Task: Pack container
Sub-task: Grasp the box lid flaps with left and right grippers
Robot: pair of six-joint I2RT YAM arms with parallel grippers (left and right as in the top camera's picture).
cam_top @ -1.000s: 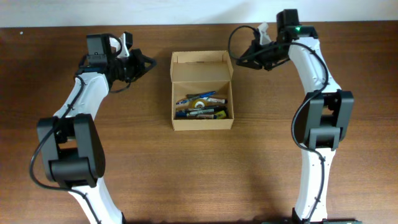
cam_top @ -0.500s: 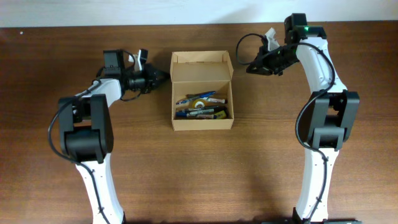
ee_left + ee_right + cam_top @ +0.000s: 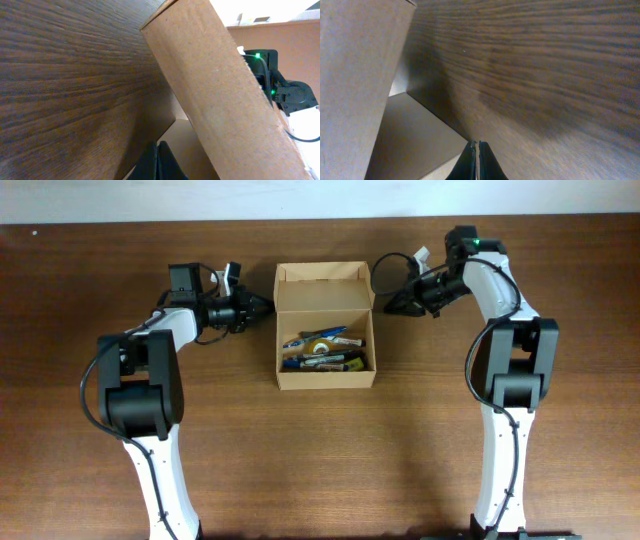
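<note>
The container [image 3: 325, 379], a small tan cardboard box, stands open in the middle of the table with its flap lid [image 3: 324, 296] raised at the back. Several markers and pens [image 3: 325, 350] lie inside. My left gripper [image 3: 268, 307] is shut and empty, its tip at the box's left wall near the lid hinge; in the left wrist view the cardboard wall [image 3: 225, 90] fills the right side beyond the gripper [image 3: 159, 150]. My right gripper [image 3: 388, 308] is also shut and empty, at the box's right wall. In the right wrist view the gripper [image 3: 476, 150] points at the cardboard [image 3: 355, 75].
The box sits on a dark wooden table [image 3: 320, 470]. Both arms reach in from the near edge, their bases at the lower left and lower right. A pale wall runs along the table's far edge.
The left arm has swung in, bringing its shut gripper to the box's left wall. The right gripper has moved down and left toward the box's right wall. The box has not moved.
</note>
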